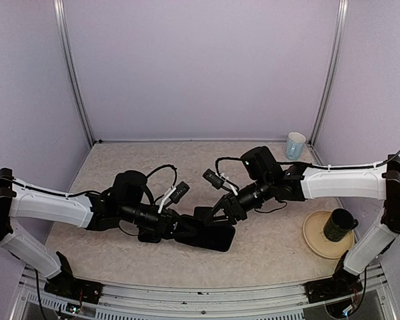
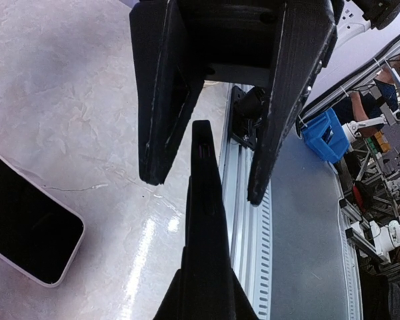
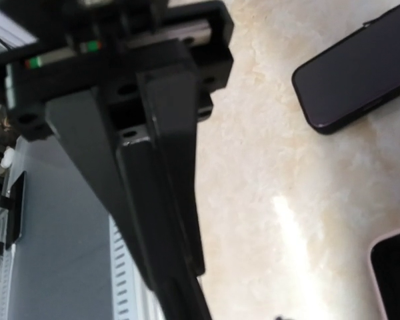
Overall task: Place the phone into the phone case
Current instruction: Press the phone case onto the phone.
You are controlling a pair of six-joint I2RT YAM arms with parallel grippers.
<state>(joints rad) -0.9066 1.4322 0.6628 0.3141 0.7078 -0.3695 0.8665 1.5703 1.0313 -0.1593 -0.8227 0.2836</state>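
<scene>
The black phone case (image 1: 213,238) is held up on edge above the table's near middle. In the left wrist view it is a thin black slab (image 2: 203,220) running between my left fingers. My left gripper (image 1: 187,231) (image 2: 207,187) is shut on its left end. My right gripper (image 1: 221,212) (image 3: 175,277) comes down on its upper edge, fingers close against the black strip (image 3: 143,200). The phone (image 2: 27,227) (image 3: 395,273), with a dark screen and a pale pink rim, lies flat on the table beside the case.
A second dark phone-like slab (image 3: 357,73) lies flat near the left wrist. A dark green mug (image 1: 338,225) stands on a beige plate (image 1: 313,243) at the right. A pale cup (image 1: 295,145) sits at the back right. A metal rail (image 2: 243,220) lines the near edge.
</scene>
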